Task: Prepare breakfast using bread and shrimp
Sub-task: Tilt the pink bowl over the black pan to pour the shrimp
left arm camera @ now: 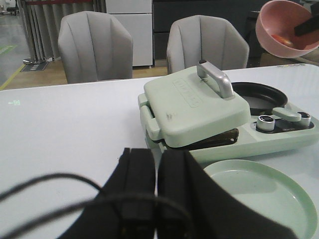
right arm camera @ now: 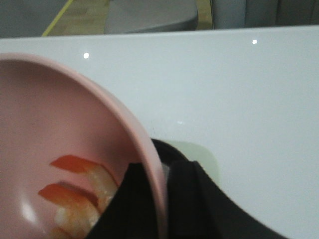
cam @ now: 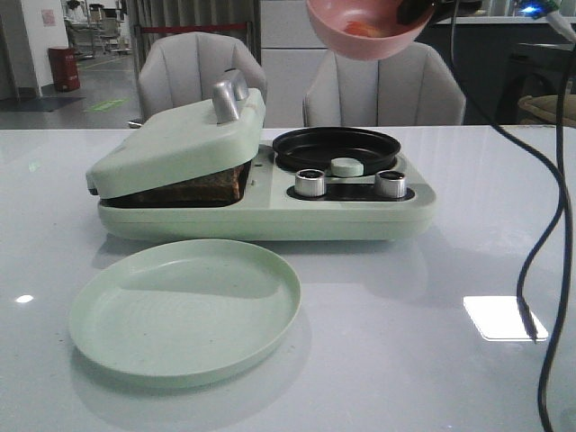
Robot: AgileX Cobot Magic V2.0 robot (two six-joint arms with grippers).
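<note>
Both claws, left claw (left arm camera: 157, 199) and right claw (right arm camera: 167, 209), are matte black, with black cables trailing.

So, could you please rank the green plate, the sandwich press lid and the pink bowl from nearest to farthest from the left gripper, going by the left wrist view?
1. Green plate, just beside the left gripper.
2. Lid, mid-table.
3. Pink bowl, held aloft beyond.

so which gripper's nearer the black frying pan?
Right. The right gripper holds the pink bowl aloft over the frying pan; the left gripper is raised too, short of the plate.
</note>
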